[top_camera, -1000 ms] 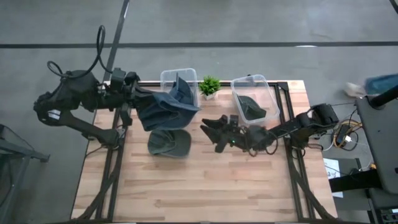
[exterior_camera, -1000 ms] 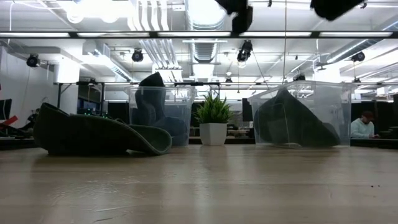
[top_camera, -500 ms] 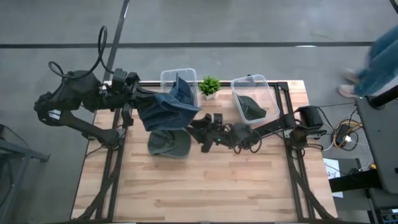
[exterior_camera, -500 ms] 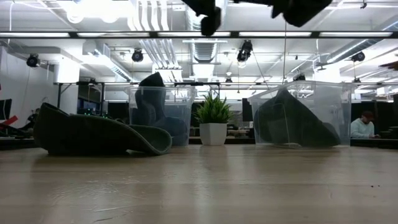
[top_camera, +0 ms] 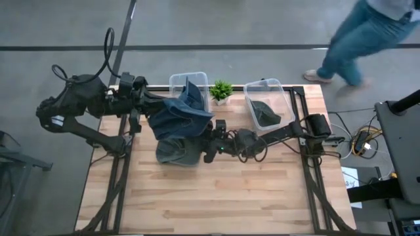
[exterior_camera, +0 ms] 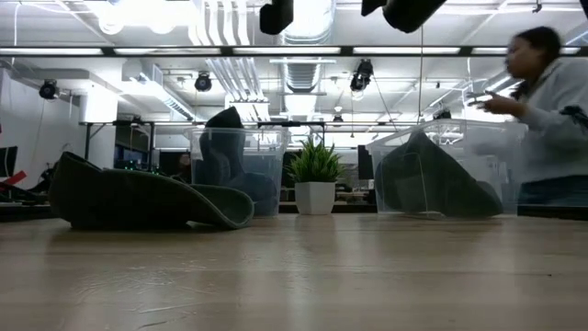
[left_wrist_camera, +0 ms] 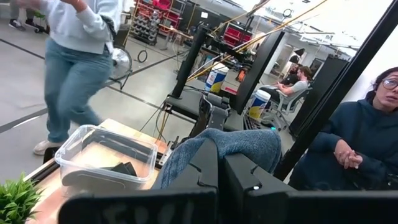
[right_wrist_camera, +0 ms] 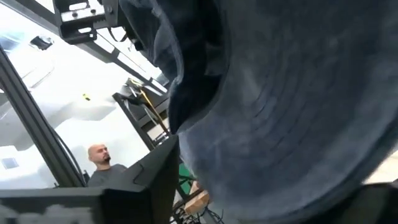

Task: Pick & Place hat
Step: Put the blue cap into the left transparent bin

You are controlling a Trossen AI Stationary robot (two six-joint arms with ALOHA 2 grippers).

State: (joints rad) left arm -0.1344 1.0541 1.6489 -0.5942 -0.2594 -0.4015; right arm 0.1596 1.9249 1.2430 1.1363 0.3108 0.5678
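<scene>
L gripper [top_camera: 149, 98] sits at the table's [top_camera: 262, 196] 10 o'clock, fingers pinched on a blue hat [top_camera: 178, 115] hanging between the left bin [top_camera: 176, 80] and a dark hat [top_camera: 176, 152] lying on the wood. R gripper [top_camera: 209, 139] reaches in at centre, just beside both hats; its fingers are open; can't tell if they're moving. Right bin [top_camera: 281, 92] at 1 o'clock holds dark cloth. Plant [top_camera: 221, 90] btwn bins. Person [top_camera: 357, 39] walks past beyond the table.

Tabletop [top_camera: 216, 196] of pale wood planks, matt, with visible grain. Two bins [top_camera: 178, 83] [top_camera: 279, 92] of clear, glossy plastic. Blue hat [top_camera: 177, 118] of soft denim-like cloth, creased (held up at the left arm); dark green hat [exterior_camera: 138, 198] of matt fabric. Both arms [top_camera: 79, 101] [top_camera: 282, 134] of matt black casing. Table frame [top_camera: 118, 180] of dark metal.
</scene>
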